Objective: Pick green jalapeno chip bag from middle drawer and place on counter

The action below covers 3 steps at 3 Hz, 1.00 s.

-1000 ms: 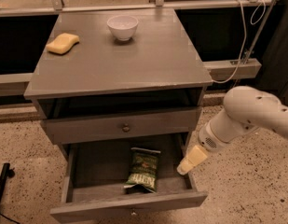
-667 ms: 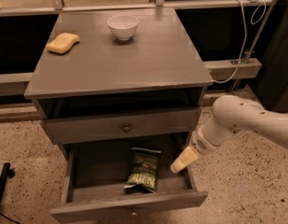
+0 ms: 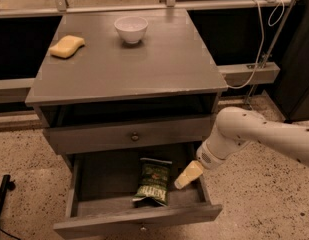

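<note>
Down in the open middle drawer, your green chip bag lies flat on the dark floor, close to the front panel. Just right of the bag your claw hangs inside the drawer, apart from it; you cannot tell how wide it stands. Well above the bag, the bench carries a white bowl, and up to the bag's left a yellow sponge.

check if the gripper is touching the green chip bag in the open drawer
Apart. The camera view shows the gripper just right of the green jalapeno chip bag, with a thin strip of the middle drawer floor showing dark between them.
</note>
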Available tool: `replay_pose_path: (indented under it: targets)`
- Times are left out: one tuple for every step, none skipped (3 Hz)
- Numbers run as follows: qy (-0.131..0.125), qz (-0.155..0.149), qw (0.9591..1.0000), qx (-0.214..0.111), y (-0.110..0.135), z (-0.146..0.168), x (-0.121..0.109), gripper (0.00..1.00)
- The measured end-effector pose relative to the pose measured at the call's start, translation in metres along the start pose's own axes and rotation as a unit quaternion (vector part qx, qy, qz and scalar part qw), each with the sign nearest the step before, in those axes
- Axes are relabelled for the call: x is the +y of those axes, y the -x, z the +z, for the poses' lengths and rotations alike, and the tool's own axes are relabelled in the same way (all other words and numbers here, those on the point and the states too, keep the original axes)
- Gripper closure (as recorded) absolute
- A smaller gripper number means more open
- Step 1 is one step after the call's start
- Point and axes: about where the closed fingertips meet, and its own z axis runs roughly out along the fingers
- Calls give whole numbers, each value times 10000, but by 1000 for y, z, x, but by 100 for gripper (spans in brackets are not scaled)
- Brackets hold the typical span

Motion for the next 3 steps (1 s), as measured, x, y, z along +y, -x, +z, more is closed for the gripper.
replay_pose_path:
  targets:
    - [442, 488, 9976, -201, 6, 19, 11, 0]
    - [754, 1471, 9850, -499, 11, 42, 24, 0]
    - [737, 2477, 9630, -770, 16, 58, 27, 0]
